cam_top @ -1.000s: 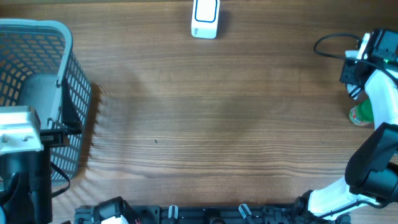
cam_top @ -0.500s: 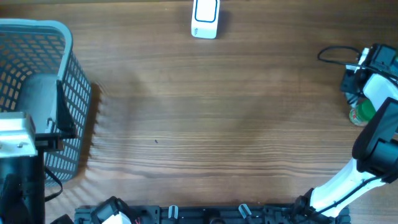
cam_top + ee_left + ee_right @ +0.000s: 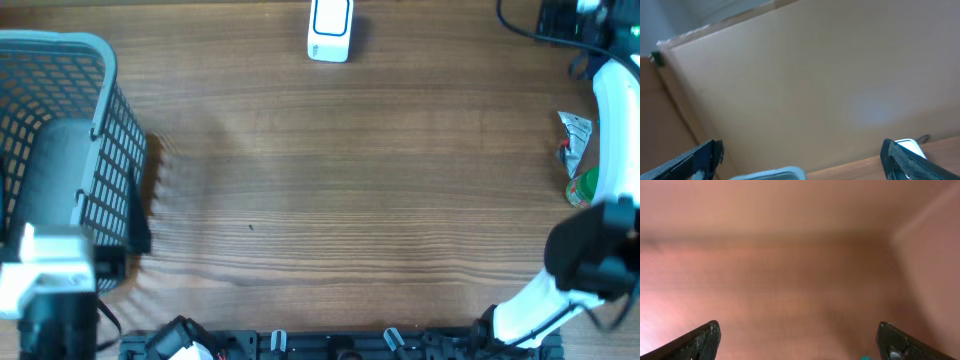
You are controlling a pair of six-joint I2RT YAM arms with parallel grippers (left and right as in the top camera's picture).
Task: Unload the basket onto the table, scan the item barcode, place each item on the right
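My right gripper [image 3: 797,332] is standing wide open and empty, pulling away; the packet [image 3: 577,160] is lying free at far right, seemingly just released. Left gripper [image 3: 801,147] is hanging open, empty. Scanner [image 3: 330,30] is far, so I am expecting a regrasp.

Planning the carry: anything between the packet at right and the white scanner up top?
Nothing visible. Only bare table lies between the packet and the scanner; the basket sits far left, off that line.
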